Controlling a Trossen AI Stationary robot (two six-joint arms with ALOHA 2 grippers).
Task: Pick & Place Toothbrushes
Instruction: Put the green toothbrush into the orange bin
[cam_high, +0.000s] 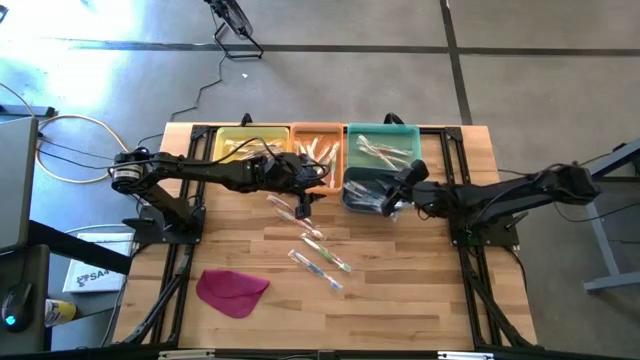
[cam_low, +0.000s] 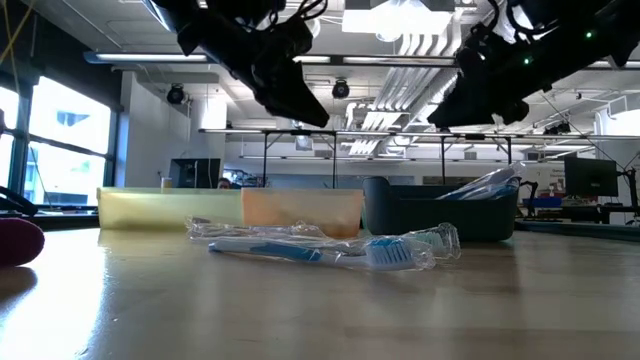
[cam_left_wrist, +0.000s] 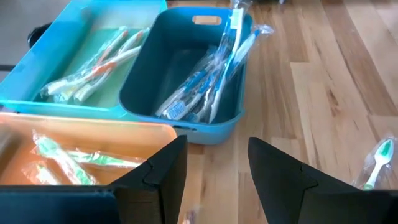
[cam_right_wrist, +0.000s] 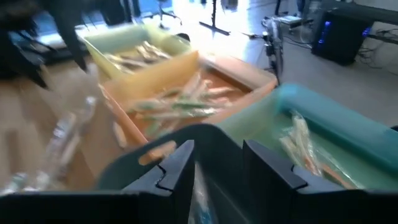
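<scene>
Wrapped toothbrushes (cam_high: 318, 250) lie loose mid-table, others fill the yellow bin (cam_high: 248, 145), orange bin (cam_high: 316, 149), teal bin (cam_high: 383, 147) and dark blue tub (cam_high: 365, 190), while the left gripper (cam_high: 303, 205) hangs apart and empty above the loose ones and the right gripper (cam_high: 391, 205), fingers parted, hovers over the tub.

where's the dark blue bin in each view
High: dark blue bin right of centre, in front of the teal tray, under the right gripper.
Low: right of centre, behind the loose toothbrushes.
Left wrist: centre top, holding wrapped brushes.
Right wrist: its rim just beyond the fingers.
Shared landmark: the orange tray beside it.
</scene>
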